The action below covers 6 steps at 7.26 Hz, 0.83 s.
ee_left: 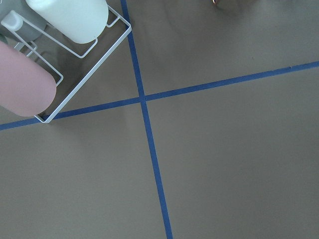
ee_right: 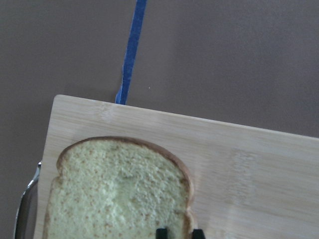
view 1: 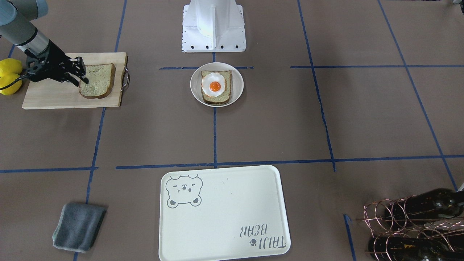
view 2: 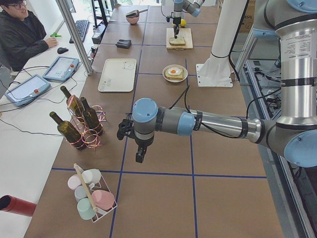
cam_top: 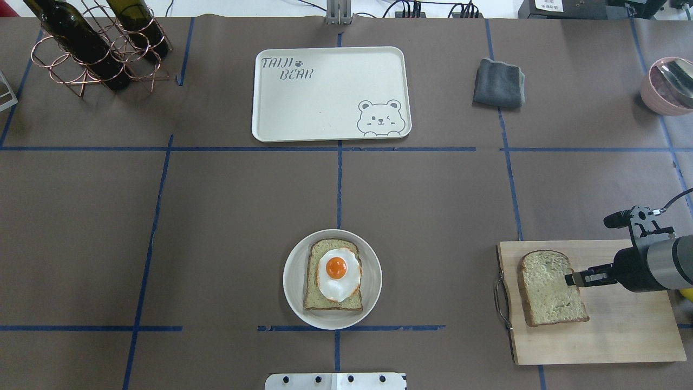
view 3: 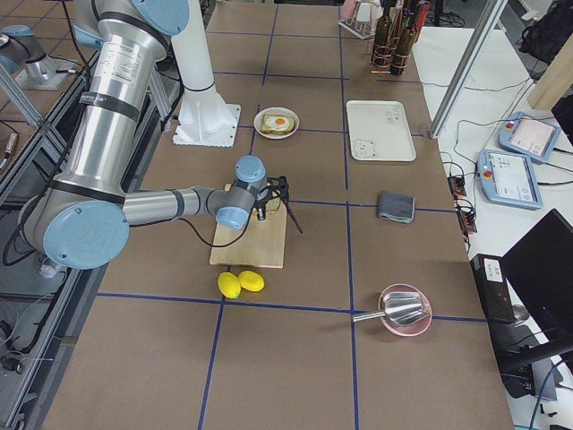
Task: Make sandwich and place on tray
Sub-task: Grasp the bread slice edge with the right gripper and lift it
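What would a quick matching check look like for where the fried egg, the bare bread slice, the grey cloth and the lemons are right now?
Things:
1. fried egg
2. bare bread slice
3. grey cloth
4. lemons

Places:
A. on the table, beside the tray, not touching it
B. on the wooden cutting board
C. on the table, beside that board's end away from its handle
D. on the other bread slice in the round white dish

Pairs: 1-D, 2-B, 3-A, 4-C.
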Available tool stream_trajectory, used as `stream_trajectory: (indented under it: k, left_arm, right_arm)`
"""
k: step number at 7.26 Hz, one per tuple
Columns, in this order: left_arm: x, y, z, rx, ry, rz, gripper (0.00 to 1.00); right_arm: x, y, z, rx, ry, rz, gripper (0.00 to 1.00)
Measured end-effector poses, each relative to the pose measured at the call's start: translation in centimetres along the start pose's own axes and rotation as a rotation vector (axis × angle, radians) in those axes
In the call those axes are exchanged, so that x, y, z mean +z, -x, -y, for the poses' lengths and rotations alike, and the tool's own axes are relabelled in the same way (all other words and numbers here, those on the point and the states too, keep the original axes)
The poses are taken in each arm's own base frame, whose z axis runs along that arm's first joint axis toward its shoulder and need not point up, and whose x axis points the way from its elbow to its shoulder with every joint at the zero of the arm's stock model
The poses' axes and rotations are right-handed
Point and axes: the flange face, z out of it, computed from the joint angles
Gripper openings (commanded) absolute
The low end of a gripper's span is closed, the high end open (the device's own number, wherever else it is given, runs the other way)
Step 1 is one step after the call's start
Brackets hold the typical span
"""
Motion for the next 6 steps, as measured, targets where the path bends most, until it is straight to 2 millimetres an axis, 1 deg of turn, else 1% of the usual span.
stream_trajectory:
  k: [4,5,6]
  left_arm:
    - [0.0,0.0,0.0,0.001,-0.001,0.000,1.00]
    - [-0.1,-0.1,0.0,0.001,-0.001,0.000,1.00]
    - [-0.1,-0.1,0.0,0.002,-0.002,0.000,1.00]
  right_arm:
    - [-0.3,0.2,0.1,-0.002,-0.003,0.007,0.00]
    - [-0.9,0.8,0.1,-0.008,-0.003,0.024,0.00]
    - [-1.9,1.9,0.2,-0.017,-0.004,0.053,0.00]
